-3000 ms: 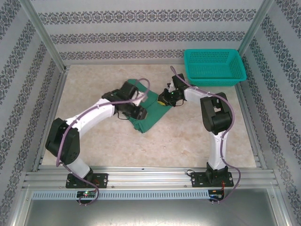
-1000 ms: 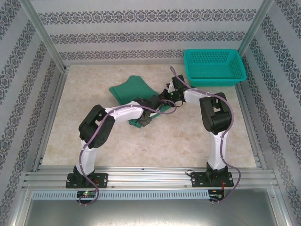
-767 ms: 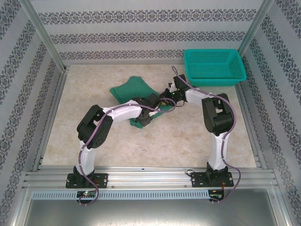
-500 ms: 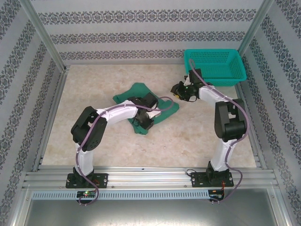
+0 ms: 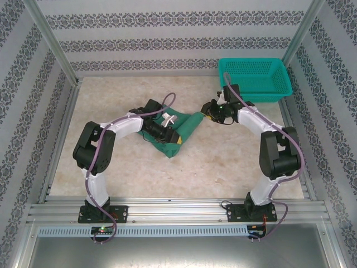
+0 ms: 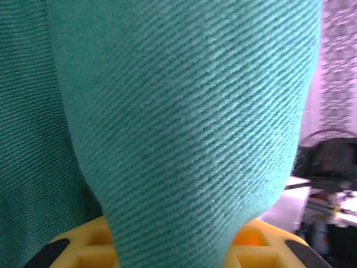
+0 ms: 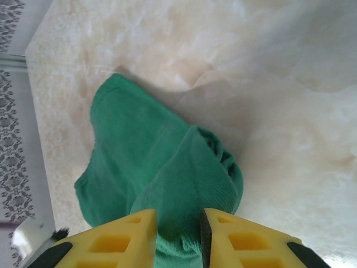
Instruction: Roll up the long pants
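Long pants [image 6: 184,111] — matt green twill cloth, diag. ribbing; table [image 7: 268,67] smooth marble-look, slight sheen; basket [image 5: 254,75] plastic mesh.

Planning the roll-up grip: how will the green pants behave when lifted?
Probably floppy: the long pants bunch and fold where the left gripper holds them. Likely light: the left gripper seems to raise an edge with a small pinch. The twill weave looks unlikely to slip.

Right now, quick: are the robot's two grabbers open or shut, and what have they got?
Left gripper: shut on the long pants.
Right gripper: part open, just over the long pants.
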`<state>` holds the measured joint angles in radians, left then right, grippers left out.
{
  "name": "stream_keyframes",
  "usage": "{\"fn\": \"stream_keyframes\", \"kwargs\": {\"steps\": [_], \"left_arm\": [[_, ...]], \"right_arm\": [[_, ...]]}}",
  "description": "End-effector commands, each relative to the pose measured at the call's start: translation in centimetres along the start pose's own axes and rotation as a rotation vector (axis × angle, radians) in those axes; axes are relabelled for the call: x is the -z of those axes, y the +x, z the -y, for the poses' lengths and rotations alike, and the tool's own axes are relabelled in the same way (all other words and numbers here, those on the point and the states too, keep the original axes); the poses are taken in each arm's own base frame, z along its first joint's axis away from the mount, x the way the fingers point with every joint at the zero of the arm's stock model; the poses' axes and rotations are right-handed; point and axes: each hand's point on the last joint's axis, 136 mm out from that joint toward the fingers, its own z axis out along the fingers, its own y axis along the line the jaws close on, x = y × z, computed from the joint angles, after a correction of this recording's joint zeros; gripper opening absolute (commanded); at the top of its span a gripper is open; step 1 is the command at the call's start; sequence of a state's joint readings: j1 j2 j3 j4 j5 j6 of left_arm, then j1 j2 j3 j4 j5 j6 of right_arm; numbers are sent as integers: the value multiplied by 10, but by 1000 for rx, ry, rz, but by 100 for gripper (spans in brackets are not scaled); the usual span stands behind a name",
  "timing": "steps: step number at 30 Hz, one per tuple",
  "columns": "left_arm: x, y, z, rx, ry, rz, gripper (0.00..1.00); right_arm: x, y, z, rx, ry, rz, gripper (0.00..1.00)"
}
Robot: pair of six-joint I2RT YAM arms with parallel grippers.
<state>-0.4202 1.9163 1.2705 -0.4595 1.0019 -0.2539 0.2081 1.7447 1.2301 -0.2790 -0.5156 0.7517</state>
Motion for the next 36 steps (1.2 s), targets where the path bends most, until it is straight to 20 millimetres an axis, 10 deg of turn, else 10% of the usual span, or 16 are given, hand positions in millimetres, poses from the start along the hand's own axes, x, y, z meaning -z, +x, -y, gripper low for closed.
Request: {"fn": "stream_keyframes", "kwargs": {"steps": [1, 27, 36], "left_arm": [[7, -11, 21, 51, 191, 23, 26], [-3, 8, -77, 291, 135, 51, 27], [9, 5, -75, 219, 26, 73, 44]], "right_arm": [[3, 15, -14, 47, -23, -28, 29], [-67, 75, -58, 123, -99, -282, 26], [-118, 91, -25, 54, -45, -384, 24]]}}
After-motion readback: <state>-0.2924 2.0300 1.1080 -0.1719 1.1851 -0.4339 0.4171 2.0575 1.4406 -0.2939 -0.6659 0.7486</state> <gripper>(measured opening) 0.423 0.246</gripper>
